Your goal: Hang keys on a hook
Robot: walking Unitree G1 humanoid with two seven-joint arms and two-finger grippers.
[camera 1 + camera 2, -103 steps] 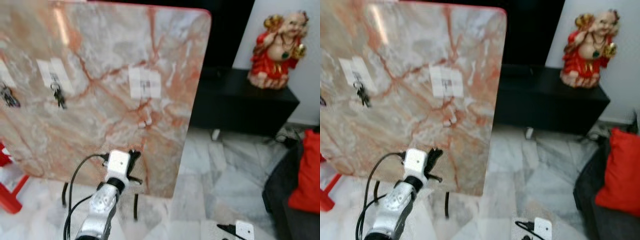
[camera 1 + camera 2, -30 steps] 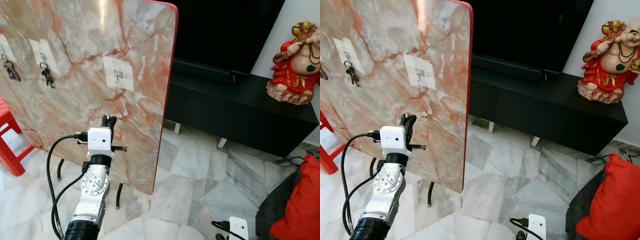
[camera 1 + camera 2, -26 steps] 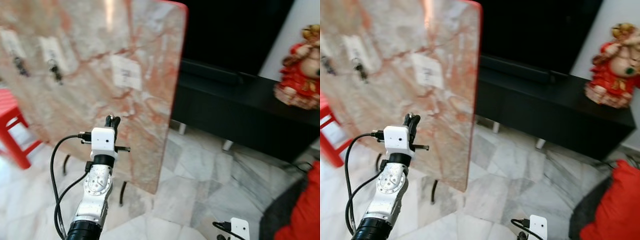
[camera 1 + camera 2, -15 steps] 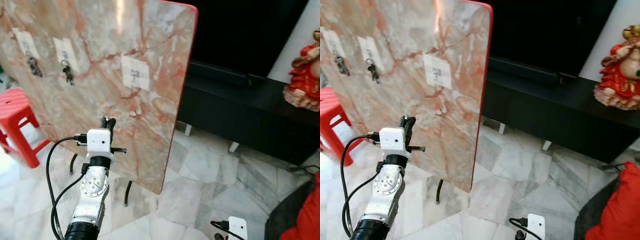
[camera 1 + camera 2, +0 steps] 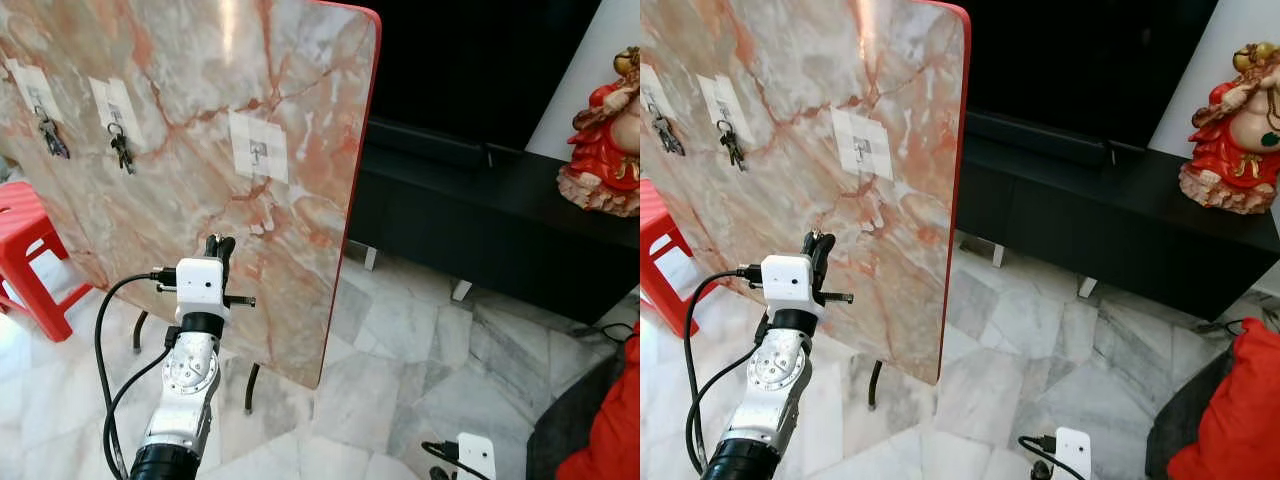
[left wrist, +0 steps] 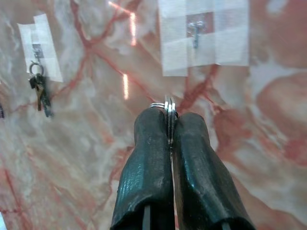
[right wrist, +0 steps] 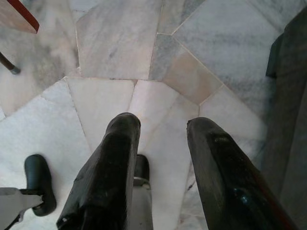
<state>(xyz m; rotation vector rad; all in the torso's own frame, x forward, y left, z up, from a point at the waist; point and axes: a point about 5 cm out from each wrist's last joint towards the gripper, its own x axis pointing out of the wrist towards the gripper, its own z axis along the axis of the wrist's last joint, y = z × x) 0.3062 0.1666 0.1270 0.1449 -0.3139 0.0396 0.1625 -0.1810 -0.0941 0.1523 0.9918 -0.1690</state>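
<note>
Left wrist view: the left pincer (image 6: pixel 169 125) is seen clamped on a key ring (image 6: pixel 168 108), whose metal edge is gripped between the two black fingertips (image 6: pixel 151 127) and pokes out just past them. The ring is held in front of a marble board (image 5: pixel 190 120), below a bare hook (image 6: pixel 195 29) fixed to a white tape patch (image 6: pixel 204 36). Two further patches to the left on the board are each seen carrying hung keys (image 5: pixel 120 150), (image 5: pixel 50 135). From the head views the left arm is raised before the board's lower half, with the board stood on thin black legs (image 5: pixel 252 387) beside a red stool (image 5: pixel 25 255). The right pincer (image 7: pixel 160 139) is hung low over the floor tiles (image 7: pixel 120 43) with its fingers apart and nothing held
</note>
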